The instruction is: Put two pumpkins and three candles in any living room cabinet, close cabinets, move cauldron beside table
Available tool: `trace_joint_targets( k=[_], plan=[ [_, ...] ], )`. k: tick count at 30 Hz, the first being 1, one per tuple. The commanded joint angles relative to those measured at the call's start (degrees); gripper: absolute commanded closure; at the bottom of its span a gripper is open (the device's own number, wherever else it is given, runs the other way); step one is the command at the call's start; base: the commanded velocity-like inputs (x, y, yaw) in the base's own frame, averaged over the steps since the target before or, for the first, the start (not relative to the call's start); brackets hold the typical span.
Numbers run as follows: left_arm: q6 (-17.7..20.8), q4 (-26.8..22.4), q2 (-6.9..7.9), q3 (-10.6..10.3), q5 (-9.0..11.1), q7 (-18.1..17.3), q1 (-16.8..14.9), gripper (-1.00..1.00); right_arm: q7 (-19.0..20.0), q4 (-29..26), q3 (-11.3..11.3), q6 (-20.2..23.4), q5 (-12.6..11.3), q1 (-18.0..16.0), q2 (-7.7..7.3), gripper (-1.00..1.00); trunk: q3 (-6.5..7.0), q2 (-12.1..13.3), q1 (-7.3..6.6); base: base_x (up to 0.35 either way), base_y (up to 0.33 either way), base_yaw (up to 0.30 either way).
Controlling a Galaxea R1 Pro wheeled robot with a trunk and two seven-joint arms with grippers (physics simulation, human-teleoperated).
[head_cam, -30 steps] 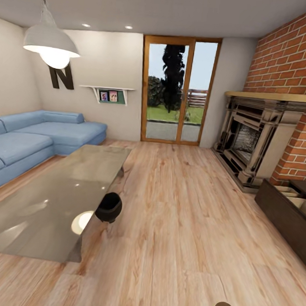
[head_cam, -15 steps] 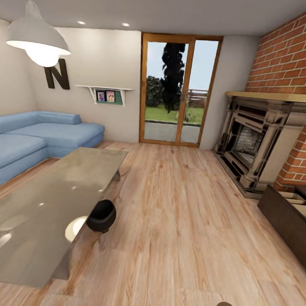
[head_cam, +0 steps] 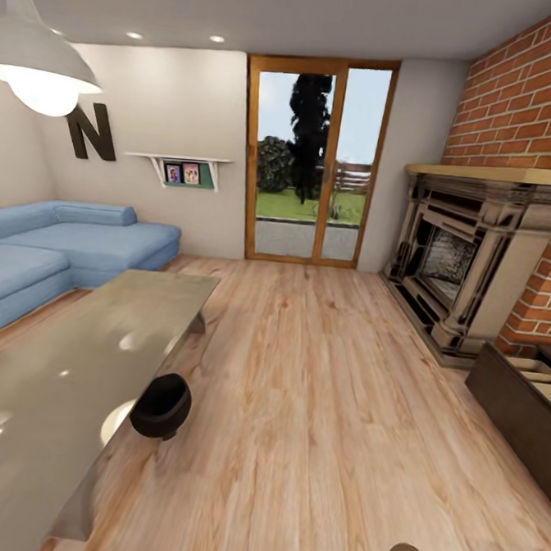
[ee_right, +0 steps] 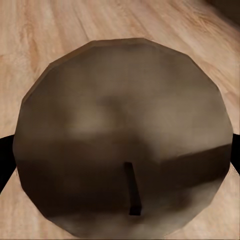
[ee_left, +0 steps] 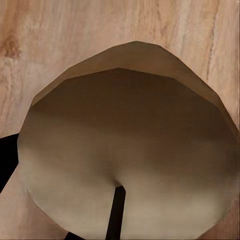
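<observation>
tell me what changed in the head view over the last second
The whole picture has shifted: the camera has moved forward, so the table, cauldron, sofa and lamp slid toward the picture's left, and the fireplace and open cabinet show slightly differently. Nothing was grasped or released. The cauldron stays on the floor against the table's edge, and the cabinet drawer stays open.

A rounded, faceted tan-brown shell [ee_left: 125, 145] with a thin dark slit.
</observation>
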Motion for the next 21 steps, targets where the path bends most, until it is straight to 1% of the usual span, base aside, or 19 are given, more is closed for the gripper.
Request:
trace_joint_targets(
  k=[1,15,17,21],
  plan=[
    [-0.33,-0.18,0.0,-0.48,0.24,0.38,-0.1,1.0,-0.15,0.01,0.02,-0.14,0.17,-0.04,0.02,1.0,-0.06,-0.03,0.03,0.307,-0.193,0.0],
    [-0.24,-0.18,0.0,-0.48,0.24,0.36,-0.1,1.0,-0.17,-0.01,0.02,-0.19,0.16,-0.04,0.07,1.0,-0.06,-0.03,0.03,0.307,-0.193,-0.004],
    [-0.24,-0.18,0.0,-0.48,0.24,0.36,-0.1,1.0,-0.16,-0.01,0.02,-0.19,0.17,-0.04,0.11,1.0,-0.06,-0.03,0.03,0.307,-0.193,-0.116],
    [-0.24,-0.18,0.0,-0.48,0.24,0.36,-0.1,1.0,-0.19,-0.03,0.01,-0.49,0.21,-0.04,0.24,1.0,-0.06,-0.03,0.03,0.307,-0.193,-0.216]
  ],
)
